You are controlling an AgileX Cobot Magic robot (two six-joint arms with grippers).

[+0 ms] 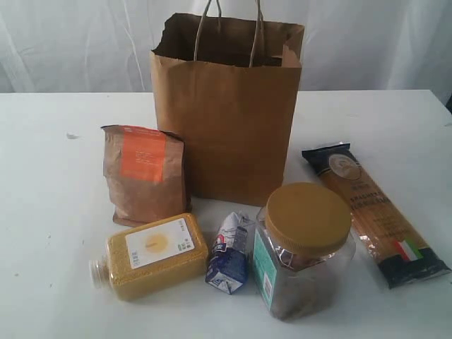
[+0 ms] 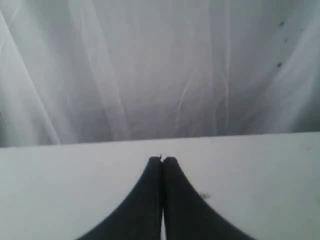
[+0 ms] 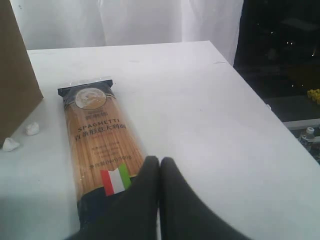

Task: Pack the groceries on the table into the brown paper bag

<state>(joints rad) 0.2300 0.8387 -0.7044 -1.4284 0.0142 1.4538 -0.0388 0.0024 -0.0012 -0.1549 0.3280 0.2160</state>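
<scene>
- L gripper [image 2: 161, 160] & R gripper [image 3: 159, 160]: both closed tight, nothing held.
- Risk: R gripper, shut, by spaghetti packet [image 3: 97, 145] near end, may shove it, not grab.

We cannot see inside the brown paper bag [image 1: 233, 120]. Its string handles [image 1: 200, 30] run off the exterior view's top edge, and the brown pouch [image 1: 145, 180] covers one lower corner. The right gripper [image 3: 159, 161] hides the near end of the spaghetti packet [image 3: 97, 140]. The print on the yellow grain bottle [image 1: 152, 254] is too small for us to read.
</scene>
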